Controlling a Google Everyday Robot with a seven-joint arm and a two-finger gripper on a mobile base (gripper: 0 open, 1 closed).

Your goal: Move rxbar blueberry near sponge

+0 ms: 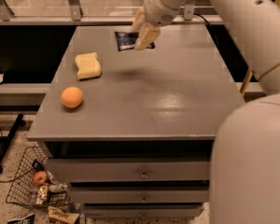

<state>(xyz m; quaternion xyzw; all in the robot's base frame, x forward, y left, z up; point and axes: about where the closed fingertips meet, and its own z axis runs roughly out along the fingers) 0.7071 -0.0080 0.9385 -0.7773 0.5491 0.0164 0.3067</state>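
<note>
The rxbar blueberry [127, 41], a flat dark navy bar with white lettering, hangs in the air above the far middle of the grey table [177, 101]. My gripper [142, 31] is shut on it, holding its right end, and its shadow falls on the table below. The pale yellow sponge [87, 66] lies on the table's left side, below and to the left of the bar. The gripper stays clear of the sponge.
A round orange fruit [72, 97] sits near the table's left front edge. Drawers run below the tabletop. A wire basket [32, 185] with an apple and snack packs stands on the floor at the lower left. My large white arm fills the right side.
</note>
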